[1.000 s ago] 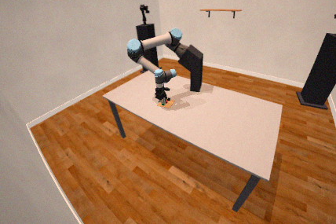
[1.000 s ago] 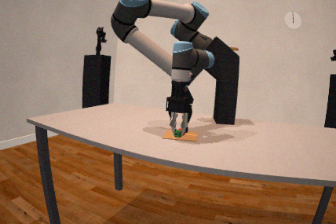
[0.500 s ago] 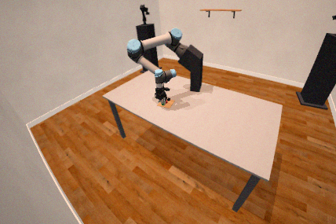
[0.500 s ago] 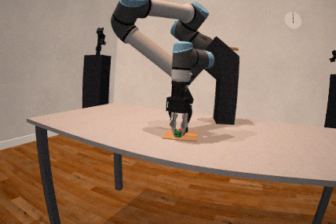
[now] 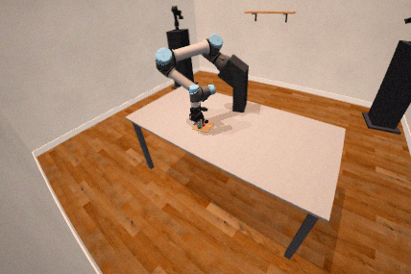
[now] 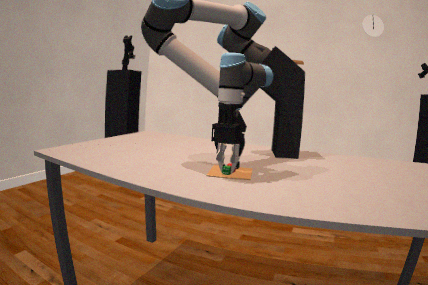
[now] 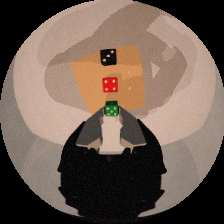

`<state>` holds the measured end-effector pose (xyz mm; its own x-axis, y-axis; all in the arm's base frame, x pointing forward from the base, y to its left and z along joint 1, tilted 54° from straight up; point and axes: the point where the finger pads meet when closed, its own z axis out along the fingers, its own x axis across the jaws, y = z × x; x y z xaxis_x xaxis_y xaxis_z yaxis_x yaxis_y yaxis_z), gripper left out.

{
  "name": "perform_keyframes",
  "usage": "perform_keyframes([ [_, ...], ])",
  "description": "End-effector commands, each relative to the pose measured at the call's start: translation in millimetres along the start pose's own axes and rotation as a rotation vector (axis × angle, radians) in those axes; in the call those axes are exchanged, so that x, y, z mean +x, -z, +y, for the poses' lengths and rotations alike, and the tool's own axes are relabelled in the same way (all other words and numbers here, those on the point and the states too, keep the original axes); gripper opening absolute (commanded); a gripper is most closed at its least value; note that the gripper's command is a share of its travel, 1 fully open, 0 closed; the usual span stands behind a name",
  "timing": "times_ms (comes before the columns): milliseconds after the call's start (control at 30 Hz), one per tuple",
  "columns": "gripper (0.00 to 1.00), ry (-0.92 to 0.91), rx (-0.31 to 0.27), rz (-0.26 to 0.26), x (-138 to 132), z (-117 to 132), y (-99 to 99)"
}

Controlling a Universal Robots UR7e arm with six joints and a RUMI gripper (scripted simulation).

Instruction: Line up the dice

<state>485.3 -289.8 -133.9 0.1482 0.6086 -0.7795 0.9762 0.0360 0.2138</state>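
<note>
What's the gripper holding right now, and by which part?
The gripper is shut on the green die, pinched by two opposite side faces, top face showing, at the mat's near edge.

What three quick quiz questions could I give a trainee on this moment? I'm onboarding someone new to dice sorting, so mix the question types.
1. True or false: the gripper is shut on the green die.
2. Multiple choice: in the wrist view, which die sits at the far edge of the tan mat? A) the red die B) the black die C) the green die
3. Fill in: in the wrist view, the red die lies between the black die and the ____ die.

Key: 1 true; 2 B; 3 green
</note>
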Motion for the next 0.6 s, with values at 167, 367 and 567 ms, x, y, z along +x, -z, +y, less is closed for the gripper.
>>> perform_keyframes([
  [167, 0.06, 0.000, -0.001, 0.000, 0.0, 0.4, 0.2],
  [367, 0.06, 0.000, -0.001, 0.000, 0.0, 0.4, -1.2],
  [567, 0.06, 0.000, -0.001, 0.000, 0.0, 0.4, -2.4],
])
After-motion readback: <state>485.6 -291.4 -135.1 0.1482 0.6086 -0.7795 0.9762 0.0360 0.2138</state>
